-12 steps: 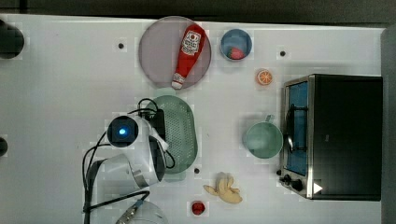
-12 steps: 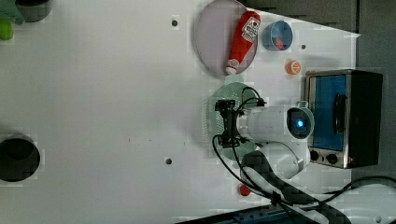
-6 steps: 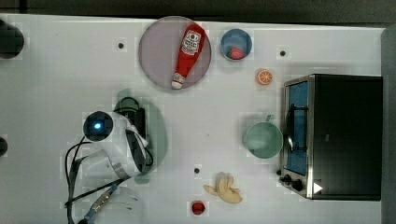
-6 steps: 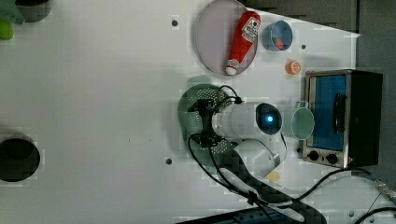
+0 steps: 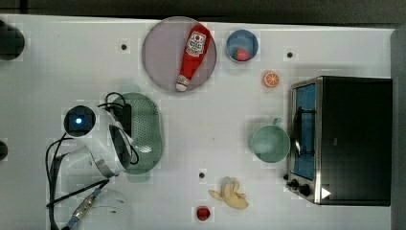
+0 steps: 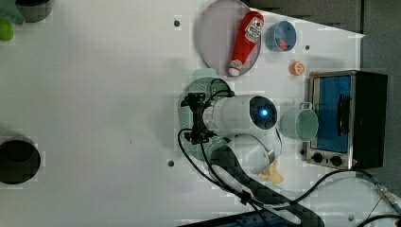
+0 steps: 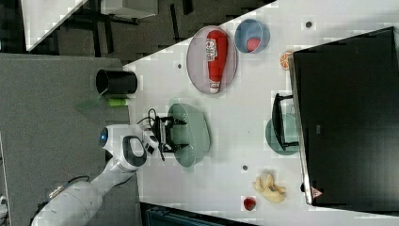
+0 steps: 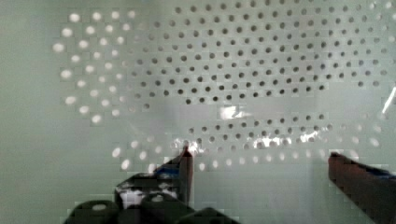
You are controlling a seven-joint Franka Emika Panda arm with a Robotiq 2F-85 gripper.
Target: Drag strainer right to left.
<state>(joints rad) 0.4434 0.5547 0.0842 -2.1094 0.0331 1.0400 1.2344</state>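
Gripper hanging wide open inside the sage-green strainer, fingertips pressing down by its perforated bottom, gripping nothing.

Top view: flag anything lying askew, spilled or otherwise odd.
The ketchup bottle lies on its side across the grey-lilac plate, tilted, cap toward the strainer. A peeled banana sits loose on the table. Nothing looks spilled or damaged.

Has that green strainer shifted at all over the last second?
Yes. In the top view the strainer has slid toward the top view's left, away from the toaster oven.
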